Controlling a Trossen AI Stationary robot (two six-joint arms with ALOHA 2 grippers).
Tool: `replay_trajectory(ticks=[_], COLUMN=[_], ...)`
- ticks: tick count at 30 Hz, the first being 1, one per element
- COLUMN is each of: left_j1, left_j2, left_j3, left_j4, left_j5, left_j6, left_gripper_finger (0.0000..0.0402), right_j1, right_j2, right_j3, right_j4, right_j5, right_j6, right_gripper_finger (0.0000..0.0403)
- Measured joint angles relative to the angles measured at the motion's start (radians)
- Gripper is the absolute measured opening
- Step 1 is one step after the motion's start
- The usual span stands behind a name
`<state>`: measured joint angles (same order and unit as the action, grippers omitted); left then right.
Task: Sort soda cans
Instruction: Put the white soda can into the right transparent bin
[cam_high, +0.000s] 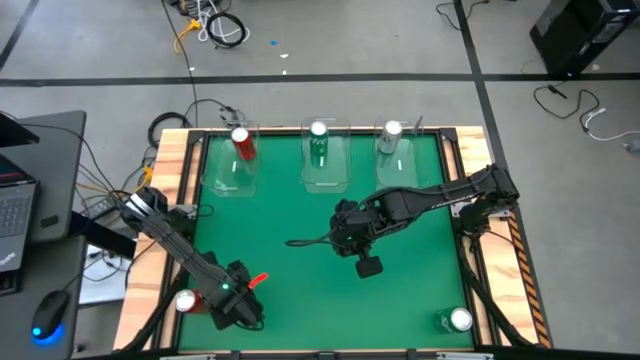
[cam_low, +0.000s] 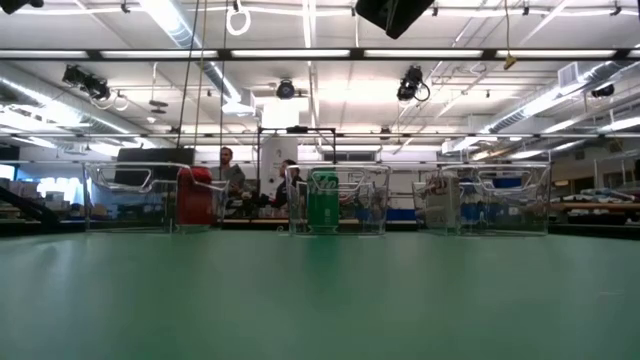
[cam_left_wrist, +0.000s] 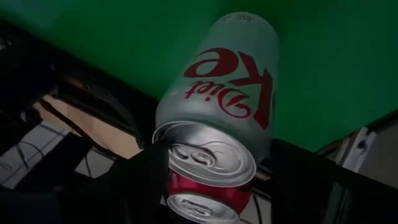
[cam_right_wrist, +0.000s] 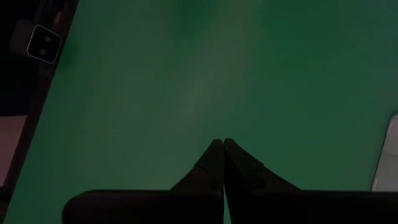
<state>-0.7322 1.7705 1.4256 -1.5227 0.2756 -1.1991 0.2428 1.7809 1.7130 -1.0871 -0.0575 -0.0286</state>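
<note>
Left tool (cam_high: 240, 300) at the desk's near-left corner reaches for the upright Diet Coke can (cam_left_wrist: 217, 106); right tool (cam_right_wrist: 222, 148) pressed together, mid-desk, farther off.

A robotics laboratory in a large open hall is indicated. A wood-framed work table (cam_high: 170, 190) with a green surface is mounted on a grey concrete floor (cam_high: 400, 60) marked with dark tape lines. Beside the table's left edge, a laptop (cam_high: 12, 215) and a mouse (cam_high: 48, 320) are set on a desk, with loose cables (cam_high: 215, 25) beyond the table's far side. Behind the table, long ceiling strip lights (cam_low: 180, 30), overhead-mounted equipment and persons (cam_low: 228, 172) at benches are observed.
</note>
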Motion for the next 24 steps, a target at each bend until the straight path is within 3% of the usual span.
replay_trajectory(ticks=[18, 24], left_j1=[0.0, 0.007], left_j2=[-0.001, 0.009], left_j3=[-0.02, 0.039], left_j4=[0.038, -0.022], left_j5=[-0.022, -0.027], left_j6=[0.04, 0.041], left_gripper_finger=[0.0278, 0.027], right_j1=[0.003, 0.011], right_j2=[0.0, 0.0], right_j3=[0.0, 0.0], right_j4=[-0.007, -0.006], right_j5=[-0.016, -0.016], right_j6=[0.001, 0.0], right_gripper_finger=[0.001, 0.001])
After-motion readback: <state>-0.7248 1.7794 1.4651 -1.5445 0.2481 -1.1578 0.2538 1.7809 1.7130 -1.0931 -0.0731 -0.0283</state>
